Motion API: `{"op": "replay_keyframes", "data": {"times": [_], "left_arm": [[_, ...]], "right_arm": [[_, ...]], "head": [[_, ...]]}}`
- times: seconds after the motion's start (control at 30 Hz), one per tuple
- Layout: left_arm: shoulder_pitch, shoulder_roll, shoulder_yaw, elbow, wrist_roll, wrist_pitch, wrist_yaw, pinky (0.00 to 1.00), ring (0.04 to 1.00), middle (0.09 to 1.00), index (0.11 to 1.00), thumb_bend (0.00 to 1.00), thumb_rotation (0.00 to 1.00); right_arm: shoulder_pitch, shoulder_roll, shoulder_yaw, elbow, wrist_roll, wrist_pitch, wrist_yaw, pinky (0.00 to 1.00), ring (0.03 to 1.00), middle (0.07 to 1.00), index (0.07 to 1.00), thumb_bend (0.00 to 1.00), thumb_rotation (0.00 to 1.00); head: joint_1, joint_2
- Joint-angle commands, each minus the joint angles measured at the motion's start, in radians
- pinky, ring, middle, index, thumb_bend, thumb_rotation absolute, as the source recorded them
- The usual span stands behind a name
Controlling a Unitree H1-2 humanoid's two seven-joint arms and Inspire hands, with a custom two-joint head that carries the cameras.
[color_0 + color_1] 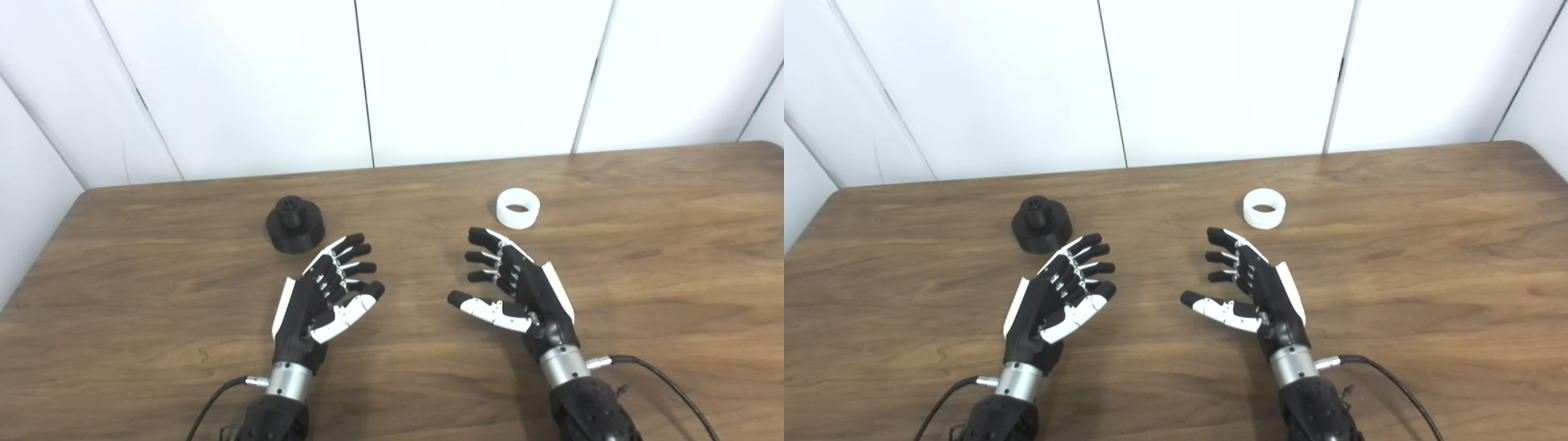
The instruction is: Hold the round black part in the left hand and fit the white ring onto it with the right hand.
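Observation:
The round black part (294, 225) stands on the wooden table (674, 257) at the left, a knob on its top. The white ring (518, 208) lies flat on the table at the right of centre. My left hand (324, 294) is open and empty, palm inward, its fingertips just below and right of the black part, apart from it. My right hand (511, 288) is open and empty, palm inward, its fingertips a short way below and left of the white ring. Both hands also show in the right eye view, left (1059, 294) and right (1252, 288).
White wall panels (429, 79) stand behind the table's far edge. Cables run from both wrists, the right one (667, 380) looping over the table at the bottom right. The table's left edge lies far to the left of the black part.

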Motion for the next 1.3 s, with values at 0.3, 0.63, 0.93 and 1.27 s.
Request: {"op": "replay_keyframes", "data": {"times": [0.3,0.63,0.93,1.27], "left_arm": [[-0.045,-0.001,-0.006,-0.021,0.010,-0.014,-0.001,0.55,0.690,0.781,0.781,0.68,0.24],[-0.044,0.001,-0.009,-0.025,0.012,-0.003,-0.003,0.56,0.696,0.789,0.784,0.70,0.26],[-0.045,-0.022,-0.027,0.003,0.021,-0.024,0.004,0.56,0.699,0.785,0.781,0.70,0.25],[-0.051,-0.052,-0.038,0.044,0.052,-0.064,0.020,0.57,0.708,0.788,0.782,0.69,0.21]], "right_arm": [[-0.029,0.009,-0.004,-0.025,0.000,-0.025,-0.003,0.65,0.770,0.833,0.802,0.71,0.13],[-0.032,0.008,-0.005,-0.027,-0.002,-0.025,-0.002,0.64,0.763,0.830,0.800,0.70,0.12],[-0.019,-0.019,-0.025,-0.020,0.041,-0.042,0.022,0.67,0.781,0.848,0.808,0.69,0.11],[-0.011,-0.054,-0.052,0.009,0.066,-0.078,0.031,0.66,0.772,0.832,0.800,0.71,0.12]], "head": [[-0.001,-0.001],[0.003,0.001],[0.172,-0.038],[0.202,-0.045]]}}
